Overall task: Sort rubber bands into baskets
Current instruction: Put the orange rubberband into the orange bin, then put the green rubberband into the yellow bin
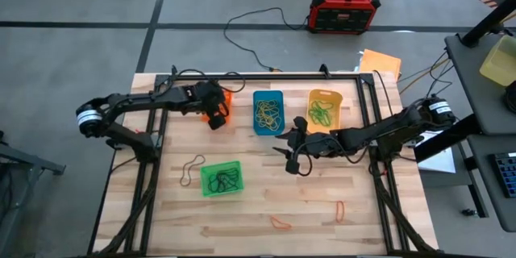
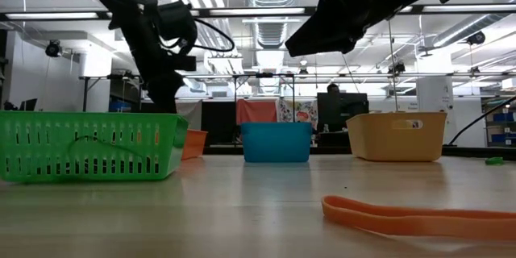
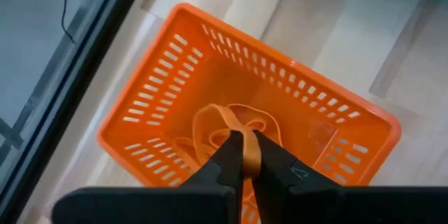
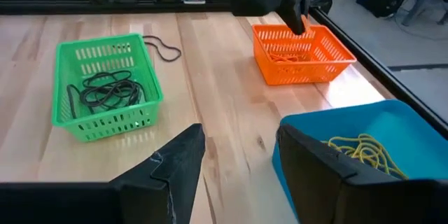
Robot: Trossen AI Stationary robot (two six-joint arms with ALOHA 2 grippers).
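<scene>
Hovering directly over the orange slotted plastic basket [image 3: 245,119], the left gripper [image 3: 245,155] is pinching a thin orange rubber band [image 3: 246,150] for dropping, while the right gripper [image 4: 238,157] is waiting open.

red-and-black box [image 1: 344,8] on floor | orange sheet [image 1: 380,62] at table corner

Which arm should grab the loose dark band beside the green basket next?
Right. Its pincer is open and empty, while the left pincer is shut on an orange band over the orange basket.
</scene>
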